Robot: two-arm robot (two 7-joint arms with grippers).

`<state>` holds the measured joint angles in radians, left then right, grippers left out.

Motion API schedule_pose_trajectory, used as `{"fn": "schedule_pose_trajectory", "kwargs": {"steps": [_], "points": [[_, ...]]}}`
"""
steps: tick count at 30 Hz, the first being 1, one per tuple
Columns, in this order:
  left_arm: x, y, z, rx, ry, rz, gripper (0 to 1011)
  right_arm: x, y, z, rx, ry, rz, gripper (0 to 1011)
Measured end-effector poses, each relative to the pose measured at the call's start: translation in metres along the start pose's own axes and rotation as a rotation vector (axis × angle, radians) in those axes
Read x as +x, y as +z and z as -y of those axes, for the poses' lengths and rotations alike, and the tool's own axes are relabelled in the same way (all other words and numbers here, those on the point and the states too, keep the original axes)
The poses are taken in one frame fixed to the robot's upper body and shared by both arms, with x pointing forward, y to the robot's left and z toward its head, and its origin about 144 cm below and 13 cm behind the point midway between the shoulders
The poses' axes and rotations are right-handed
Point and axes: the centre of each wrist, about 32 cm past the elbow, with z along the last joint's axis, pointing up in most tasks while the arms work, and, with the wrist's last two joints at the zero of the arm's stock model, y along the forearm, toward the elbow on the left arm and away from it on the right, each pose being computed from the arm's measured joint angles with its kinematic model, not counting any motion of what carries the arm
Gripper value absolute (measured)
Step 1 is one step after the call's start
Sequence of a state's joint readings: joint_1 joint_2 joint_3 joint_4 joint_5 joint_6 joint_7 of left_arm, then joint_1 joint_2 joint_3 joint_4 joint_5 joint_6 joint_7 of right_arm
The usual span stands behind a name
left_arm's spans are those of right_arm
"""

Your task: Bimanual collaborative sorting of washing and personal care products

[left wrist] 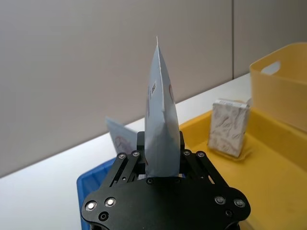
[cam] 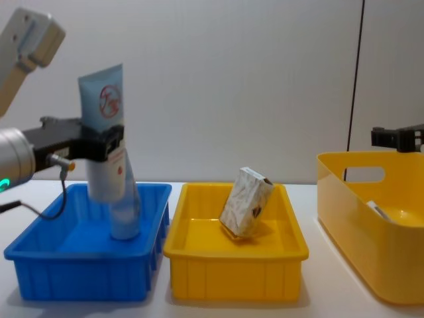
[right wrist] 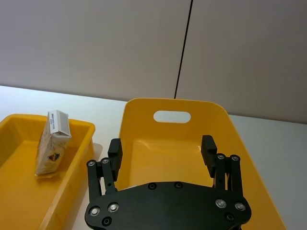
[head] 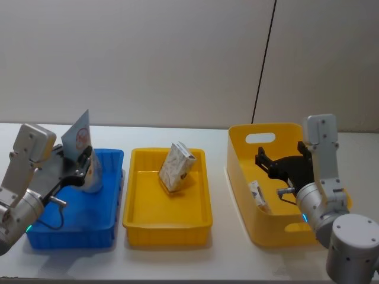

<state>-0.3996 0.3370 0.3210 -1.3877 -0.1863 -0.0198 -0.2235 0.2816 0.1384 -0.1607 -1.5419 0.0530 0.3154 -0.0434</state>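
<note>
Two pale-blue tubes left of the shallow yellow tray [cam: 232, 265]: a red-circle tube [cam: 103, 99] and a lower tube [cam: 124, 215]. One patterned carton [cam: 246, 202] inside that tray. One small white box [head: 257, 193] right of it. Three bins: the tray, a blue bin [cam: 40, 268], a tall yellow bin [cam: 358, 228].

Right side of the counter, from the chest: only a sliver of a small white pack [cam: 377, 211] clears the rim of the tall yellow bin [cam: 354, 218]. The frame's right edge cuts off both that bin and the right gripper [cam: 391, 137]. At far left, the left arm [cam: 16, 159] also runs out of frame. Seen from the left wrist, the left gripper [left wrist: 160, 143] covers the lower end of the held tube [left wrist: 160, 110], and a second tube [left wrist: 119, 138] behind shows just a corner. Lettering on tubes and pack is too small to read.
</note>
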Motion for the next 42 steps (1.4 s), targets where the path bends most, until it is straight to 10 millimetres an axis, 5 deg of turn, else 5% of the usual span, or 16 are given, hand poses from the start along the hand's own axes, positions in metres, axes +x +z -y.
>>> {"fn": "schedule_pose_trajectory", "kwargs": {"steps": [24,42], "points": [[-0.03,0.047,0.027,-0.172,-0.224,-0.013,278,0.0,0.0,0.0,0.0,0.0,0.0,1004],[-0.049,0.057,0.05,-0.211,-0.281,-0.034,278,0.0,0.0,0.0,-0.001,0.005,0.001,1004]]}}
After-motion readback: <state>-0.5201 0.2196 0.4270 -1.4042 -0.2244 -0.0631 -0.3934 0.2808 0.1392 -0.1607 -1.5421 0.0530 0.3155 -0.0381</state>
